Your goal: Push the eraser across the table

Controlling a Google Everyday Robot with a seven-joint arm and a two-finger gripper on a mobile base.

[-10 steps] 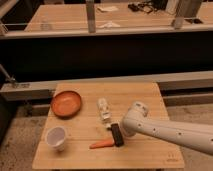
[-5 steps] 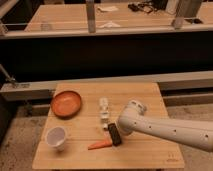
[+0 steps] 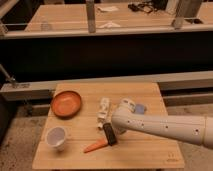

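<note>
The small square table (image 3: 150, 150) has a light plank top. My white arm reaches in from the right, low over the table's middle. Its dark gripper (image 3: 109, 134) is down at the table top and touches the right end of an orange carrot-like stick (image 3: 95, 146). I cannot tell the gripper's dark block apart from a dark eraser under it. A small blue and white thing (image 3: 140, 107) shows just behind the arm. A white lumpy object (image 3: 103, 111) lies just behind the gripper.
An orange bowl (image 3: 66, 103) sits at the table's back left and a white cup (image 3: 56, 137) at its front left. A longer wooden bench with metal posts (image 3: 90, 20) stands behind, beyond a grey rail (image 3: 30, 90).
The gripper has moved left along the table top, towards the cup. The orange stick has shifted slightly left with it.
</note>
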